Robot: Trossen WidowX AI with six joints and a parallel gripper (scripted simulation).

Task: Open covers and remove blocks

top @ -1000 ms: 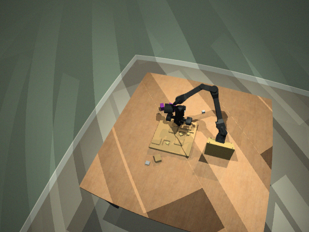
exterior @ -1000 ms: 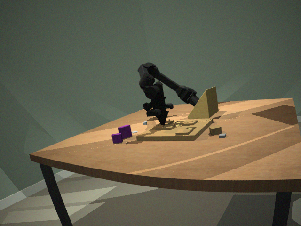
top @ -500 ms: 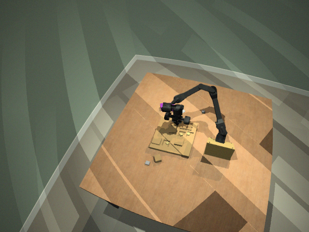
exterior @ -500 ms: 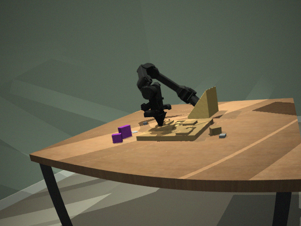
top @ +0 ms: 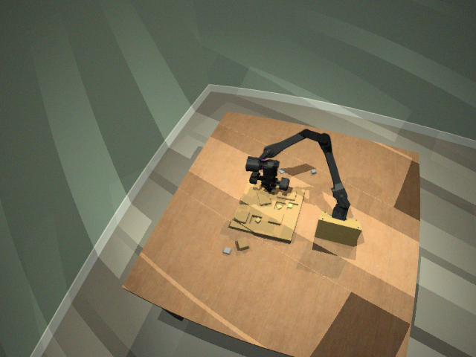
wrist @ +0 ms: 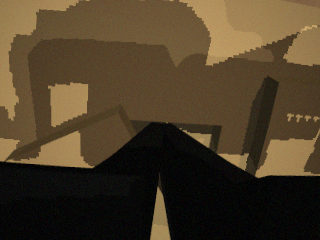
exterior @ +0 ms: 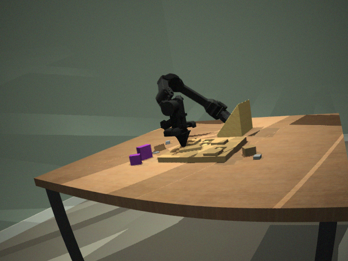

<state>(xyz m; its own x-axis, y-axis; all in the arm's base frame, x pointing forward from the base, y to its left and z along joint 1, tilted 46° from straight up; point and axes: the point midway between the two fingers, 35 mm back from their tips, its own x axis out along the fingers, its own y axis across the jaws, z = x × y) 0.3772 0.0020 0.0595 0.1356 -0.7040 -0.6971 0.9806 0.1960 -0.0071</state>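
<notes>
The tan puzzle board lies flat on the table. A rectangular cover sits askew near its far end; other raised covers lie square to it. Small wells between them show bright patches; I cannot tell whether these are blocks or lit floor. My gripper is shut and empty, tips down low over the board's far part, close to the askew cover. In the wrist view the dark fingers hide what is under them, and raised edges show just beyond the tips.
Two purple blocks stand off the board's far end. Small grey pieces lie on the table, and a tan block lies off the near end. The arm's wedge base stands beside the board.
</notes>
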